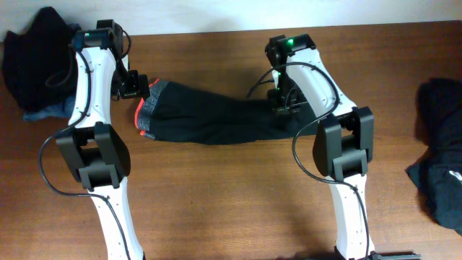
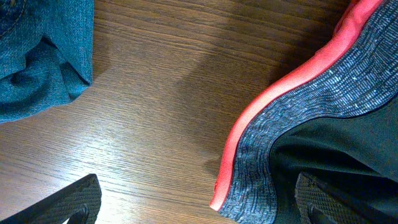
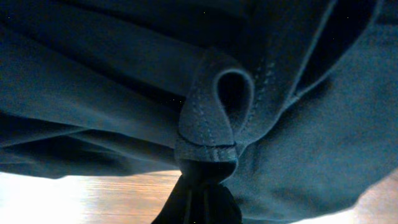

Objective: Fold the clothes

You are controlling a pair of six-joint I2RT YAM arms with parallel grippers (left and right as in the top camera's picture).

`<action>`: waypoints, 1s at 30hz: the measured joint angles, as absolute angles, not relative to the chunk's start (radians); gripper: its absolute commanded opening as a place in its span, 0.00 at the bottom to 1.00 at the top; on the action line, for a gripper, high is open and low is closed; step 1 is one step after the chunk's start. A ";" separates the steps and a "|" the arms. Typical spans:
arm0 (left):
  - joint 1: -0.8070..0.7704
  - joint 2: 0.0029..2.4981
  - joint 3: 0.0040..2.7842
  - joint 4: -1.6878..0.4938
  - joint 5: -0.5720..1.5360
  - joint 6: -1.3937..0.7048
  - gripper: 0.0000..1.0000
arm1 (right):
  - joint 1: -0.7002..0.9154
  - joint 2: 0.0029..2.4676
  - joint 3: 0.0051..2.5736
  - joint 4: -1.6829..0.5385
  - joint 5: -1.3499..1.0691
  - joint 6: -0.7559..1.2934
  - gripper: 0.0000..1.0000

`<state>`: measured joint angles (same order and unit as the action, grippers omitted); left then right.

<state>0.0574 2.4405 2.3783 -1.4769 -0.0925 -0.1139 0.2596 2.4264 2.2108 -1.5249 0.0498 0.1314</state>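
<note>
- The right gripper (image 3: 202,190) is pinched tight on a bunched fold of the long black trouser-like garment (image 1: 209,119), at its narrow end. A stitched hem loop (image 3: 217,118) stands just above the grip.
- The left gripper (image 2: 196,208) is spread wide and holds nothing. One finger hangs over bare wood, the other over the garment's grey knitted waistband with red-orange trim (image 2: 261,130).
- The garment lies stretched across the middle of the brown wooden table (image 1: 216,202), with the waistband under the left arm and the narrow end under the right.
- It looks light, limp and soft, so it will likely sag and bunch wherever it is not supported. The waistband seems thicker and firmer, and its trimmed corner is probably the surest place to take hold. The smooth black cloth may slip out of a shallow pinch.
- Further out, crumpled blue denim jeans (image 2: 37,62) lie near the left gripper, apart from the waistband.
- The jeans lie against a heap of dark clothes (image 1: 36,50) at the table's far left corner.
- A second dark heap (image 1: 440,159) lies at the right edge.
</note>
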 measured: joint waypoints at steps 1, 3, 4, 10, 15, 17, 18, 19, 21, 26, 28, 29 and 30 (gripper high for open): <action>0.058 2.440 2.378 -1.477 -0.093 -0.114 0.99 | 0.265 2.426 2.211 -1.518 0.047 0.132 0.04; 0.058 2.440 2.378 -1.477 -0.093 -0.114 0.99 | 0.276 2.426 2.211 -1.509 0.046 0.131 0.04; 0.057 2.440 2.378 -1.477 -0.093 -0.114 0.99 | 0.279 2.426 2.211 -1.505 0.043 0.131 0.04; 0.058 2.440 2.378 -1.477 -0.093 -0.114 0.99 | 0.284 2.426 2.211 -1.499 0.039 0.132 0.12; 0.058 2.440 2.378 -1.477 -0.093 -0.114 0.99 | 0.284 2.426 2.211 -1.498 0.035 0.135 0.45; 0.058 2.440 2.378 -1.477 -0.092 -0.114 0.99 | 0.284 2.426 2.211 -1.497 0.035 0.133 0.53; 0.058 2.440 2.378 -1.477 -0.093 -0.114 0.99 | 0.284 2.426 2.211 -1.495 0.035 0.130 0.53; 0.058 2.440 2.378 -1.477 -0.093 -0.114 0.99 | 0.284 2.426 2.211 -1.495 0.033 0.132 0.52; 0.057 2.440 2.378 -1.478 -0.093 -0.114 0.99 | 0.284 2.426 2.211 -1.495 0.033 0.133 0.48; 0.057 2.440 2.378 -1.479 -0.093 -0.114 0.99 | 0.283 2.426 2.223 -1.496 0.032 0.136 0.33; 0.057 2.440 2.378 -1.480 -0.093 -0.114 0.99 | 0.282 2.426 2.248 -1.498 0.033 0.135 0.32; 0.057 2.440 2.378 -1.480 -0.093 -0.114 0.99 | 0.281 2.426 2.263 -1.499 0.033 0.135 0.32; 0.058 2.440 2.378 -1.480 -0.093 -0.114 0.99 | 0.280 2.426 2.279 -1.500 0.033 0.135 0.32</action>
<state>0.0578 2.4405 2.3783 -1.4796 -0.0925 -0.1139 0.2802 2.4264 2.2791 -1.4998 0.0326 0.1349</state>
